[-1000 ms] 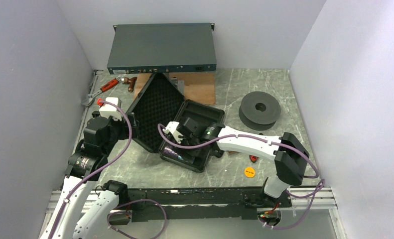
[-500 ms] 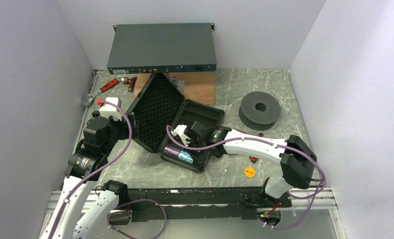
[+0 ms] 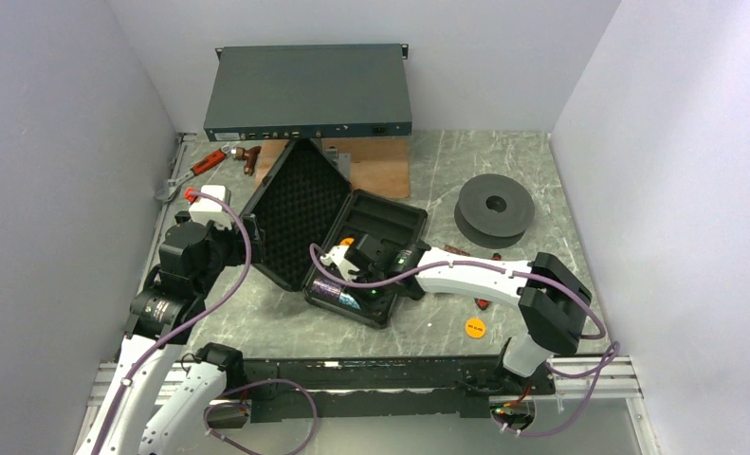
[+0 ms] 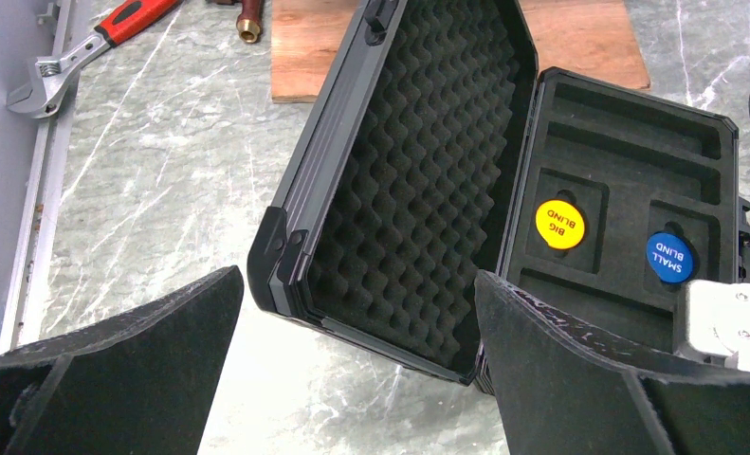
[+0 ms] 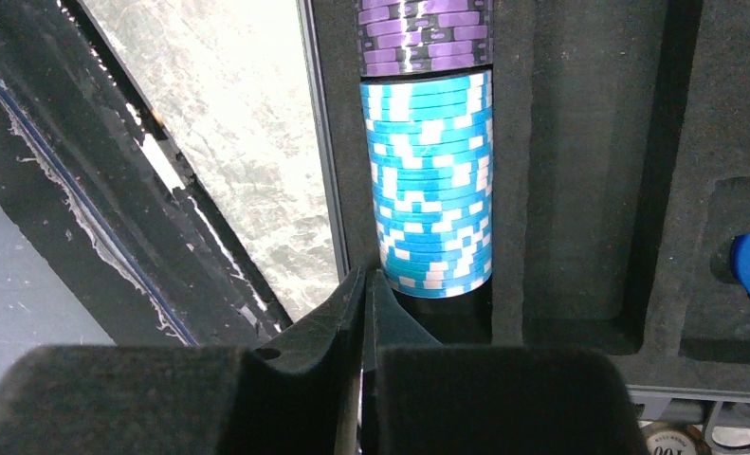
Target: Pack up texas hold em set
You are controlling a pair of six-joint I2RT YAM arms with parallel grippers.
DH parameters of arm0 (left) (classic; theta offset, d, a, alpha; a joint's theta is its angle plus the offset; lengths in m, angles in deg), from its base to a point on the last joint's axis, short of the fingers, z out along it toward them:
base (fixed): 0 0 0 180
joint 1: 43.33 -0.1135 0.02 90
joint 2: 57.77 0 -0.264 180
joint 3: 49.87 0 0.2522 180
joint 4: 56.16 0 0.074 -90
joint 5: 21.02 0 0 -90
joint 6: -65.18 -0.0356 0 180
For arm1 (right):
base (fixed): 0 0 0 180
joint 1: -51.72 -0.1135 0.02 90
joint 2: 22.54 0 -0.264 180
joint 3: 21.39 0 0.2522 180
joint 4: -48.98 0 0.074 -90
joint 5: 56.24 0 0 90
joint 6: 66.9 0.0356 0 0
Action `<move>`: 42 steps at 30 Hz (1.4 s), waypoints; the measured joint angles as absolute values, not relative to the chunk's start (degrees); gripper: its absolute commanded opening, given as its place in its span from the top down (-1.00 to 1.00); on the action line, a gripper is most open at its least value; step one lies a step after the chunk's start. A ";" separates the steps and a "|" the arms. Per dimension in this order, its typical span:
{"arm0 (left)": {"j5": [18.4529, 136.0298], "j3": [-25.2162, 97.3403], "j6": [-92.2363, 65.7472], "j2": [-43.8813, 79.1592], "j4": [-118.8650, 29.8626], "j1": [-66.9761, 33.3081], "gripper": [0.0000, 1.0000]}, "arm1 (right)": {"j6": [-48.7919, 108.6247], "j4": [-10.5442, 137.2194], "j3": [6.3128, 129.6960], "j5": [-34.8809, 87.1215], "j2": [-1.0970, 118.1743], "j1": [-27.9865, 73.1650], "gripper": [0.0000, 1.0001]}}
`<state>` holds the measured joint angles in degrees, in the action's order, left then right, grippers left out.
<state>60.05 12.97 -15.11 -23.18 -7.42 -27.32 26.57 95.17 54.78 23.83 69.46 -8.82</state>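
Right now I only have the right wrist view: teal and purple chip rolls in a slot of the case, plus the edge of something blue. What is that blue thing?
Observer: It is the blue disc, marked SMALL BLIND, seated in a recess of the case.
Operator: Is any other disc packed?
Observer: Yes, the yellow disc, marked BIG BLIND, sits in the recess beside it.
Operator: Is anything left outside?
Observer: An orange disc lies on the table, to the right of the case and apart from it.
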 measured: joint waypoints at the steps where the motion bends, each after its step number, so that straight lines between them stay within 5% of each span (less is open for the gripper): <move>1: 60.05 12.97 -15.11 -23.18 -7.39 -27.32 -0.98 | 26.57 95.19 54.78 23.81 69.49 -8.82 0.79; 7: 60.05 12.97 -15.11 -23.27 -7.39 -27.32 -0.98 | 27.16 95.23 54.98 24.09 67.93 -9.04 0.29; 15: 60.05 12.97 -15.11 -23.81 -7.44 -27.32 -0.98 | 28.99 92.87 54.35 31.43 58.58 -6.28 0.06; 21: 60.07 12.97 -15.11 -23.81 -7.42 -27.32 -0.98 | 34.37 89.51 48.75 39.15 49.90 -4.90 -0.49; 24: 60.07 12.97 -15.11 -23.79 -7.42 -27.32 -0.98 | 39.29 87.98 44.40 44.83 45.12 -4.53 -0.58; 27: 60.07 12.97 -15.11 -23.77 -7.42 -27.32 -0.98 | 46.02 86.86 39.96 51.19 39.32 -3.79 -0.99; 42: 60.12 12.97 -15.11 -22.65 -7.42 -27.32 -0.98 | 87.77 92.35 26.35 68.57 22.14 3.20 -0.85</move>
